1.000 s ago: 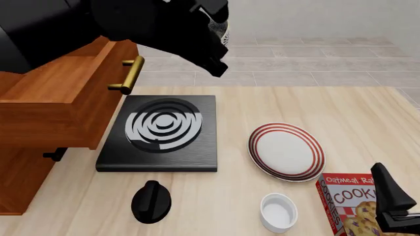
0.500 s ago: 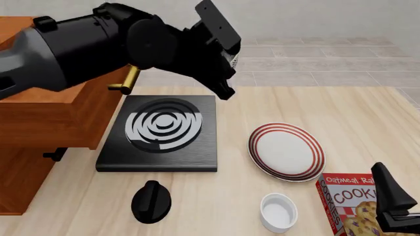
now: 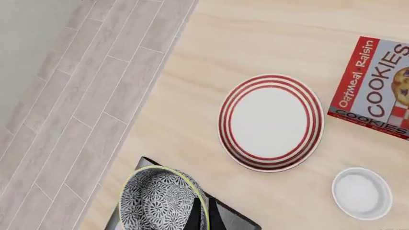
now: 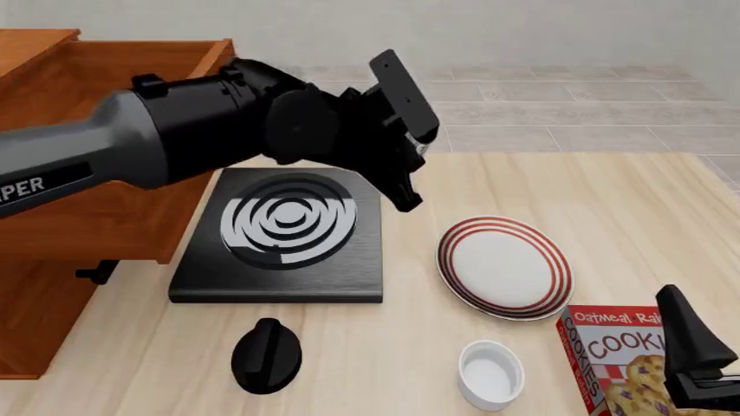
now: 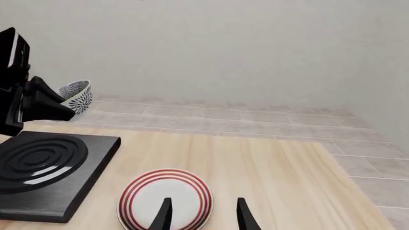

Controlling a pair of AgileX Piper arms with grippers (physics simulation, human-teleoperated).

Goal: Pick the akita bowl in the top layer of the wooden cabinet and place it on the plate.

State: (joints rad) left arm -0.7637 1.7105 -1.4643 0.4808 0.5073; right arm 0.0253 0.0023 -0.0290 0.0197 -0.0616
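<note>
The akita bowl (image 3: 160,201), speckled black and white inside, hangs in the air over the far right corner of the stove. My left gripper (image 3: 203,218) is shut on its rim. In the front view the left gripper (image 4: 407,173) hides nearly all of the bowl (image 4: 425,141). The right wrist view shows the bowl (image 5: 76,96) tilted and held well above the table. The red-ringed plate (image 4: 503,267) lies bare to the right of and nearer than the bowl. The wooden cabinet (image 4: 47,295) stands at the left with its top layer (image 4: 104,191) pulled out. My right gripper (image 5: 203,218) is open, low at the near right.
A black square stove (image 4: 283,230) lies between cabinet and plate. A black knob-shaped object (image 4: 266,354) sits in front of it. A white ramekin (image 4: 490,373) and a cookie box (image 4: 625,360) lie near the plate's front side, next to the right gripper (image 4: 694,355).
My left arm has come down and to the right with the bowl, from above the drawer toward the plate. The right arm has not moved.
</note>
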